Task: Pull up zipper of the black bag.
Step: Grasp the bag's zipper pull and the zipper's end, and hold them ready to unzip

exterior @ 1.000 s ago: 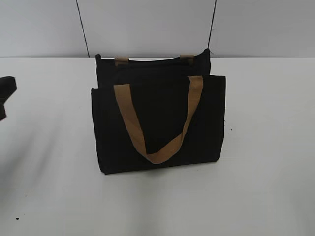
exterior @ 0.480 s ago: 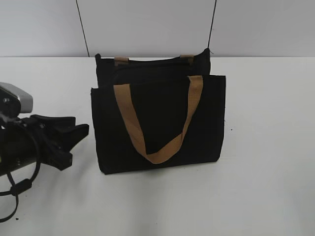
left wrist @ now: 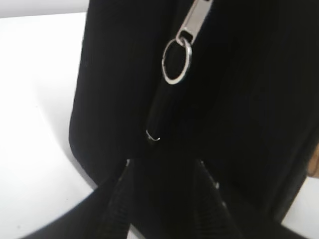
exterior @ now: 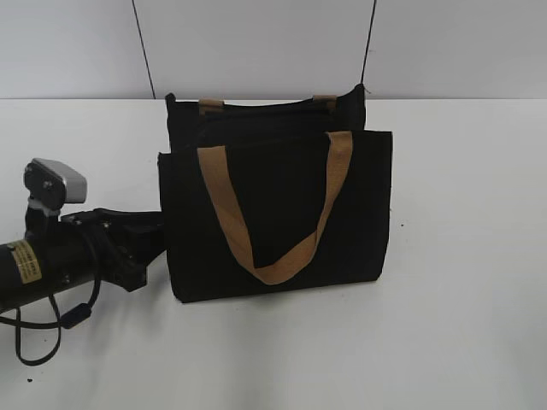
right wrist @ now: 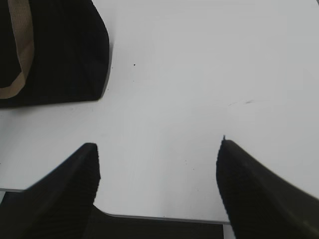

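The black bag (exterior: pixel 273 213) stands upright mid-table, one tan handle (exterior: pixel 224 205) hanging down its front. My left gripper (exterior: pixel 152 241) is low at the bag's left end, right against the fabric. In the left wrist view the bag's end (left wrist: pixel 114 89) fills the frame. The zipper's silvery pull tab (left wrist: pixel 195 17) with a metal ring (left wrist: pixel 177 60) hangs above my left gripper (left wrist: pixel 163 167), whose jaws have closed on the bag's end. My right gripper (right wrist: pixel 158 149) is open and empty over bare table, right of the bag's corner (right wrist: pixel 65 50). It is out of the exterior view.
The white table (exterior: pixel 461 256) extends on both sides of the bag. Two thin dark cables (exterior: pixel 144 51) run down the grey wall behind. The table's front edge (right wrist: pixel 164 217) lies just under my right gripper.
My left arm has come in from the left edge and moved right, up to the bag's left end. The bag has not moved.
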`<move>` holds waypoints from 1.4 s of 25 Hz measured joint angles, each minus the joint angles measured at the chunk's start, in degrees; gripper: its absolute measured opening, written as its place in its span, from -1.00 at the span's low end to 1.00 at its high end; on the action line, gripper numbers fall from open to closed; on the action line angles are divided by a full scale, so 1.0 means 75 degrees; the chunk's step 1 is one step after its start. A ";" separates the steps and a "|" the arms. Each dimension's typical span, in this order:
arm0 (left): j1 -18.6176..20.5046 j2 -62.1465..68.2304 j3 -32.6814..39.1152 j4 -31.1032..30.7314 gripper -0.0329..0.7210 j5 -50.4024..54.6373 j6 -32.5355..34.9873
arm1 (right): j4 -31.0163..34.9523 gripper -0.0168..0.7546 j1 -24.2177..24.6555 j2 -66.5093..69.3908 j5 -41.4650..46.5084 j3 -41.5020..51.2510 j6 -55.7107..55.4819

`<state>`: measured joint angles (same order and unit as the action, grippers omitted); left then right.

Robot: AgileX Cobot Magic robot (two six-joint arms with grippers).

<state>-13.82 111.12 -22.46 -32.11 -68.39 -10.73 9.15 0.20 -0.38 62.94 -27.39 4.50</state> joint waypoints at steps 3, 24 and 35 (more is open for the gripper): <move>0.0001 0.0372 -0.0439 -0.0514 -0.10 -0.0046 -0.0022 | 0.0000 0.49 0.0000 0.0000 0.0000 0.0000 0.0000; 0.0015 0.0944 -0.1786 -0.0918 -0.83 0.0399 0.0295 | 0.0000 0.49 0.0000 0.0000 0.0000 0.0000 0.0000; 0.0015 -0.0188 -0.1786 -0.0079 -0.83 0.1927 0.0295 | 0.0000 0.49 0.0000 0.0000 0.0000 0.0000 0.0000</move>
<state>-13.71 109.71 -35.86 -32.70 -53.94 -8.52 9.15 0.20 -0.38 62.94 -27.39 4.50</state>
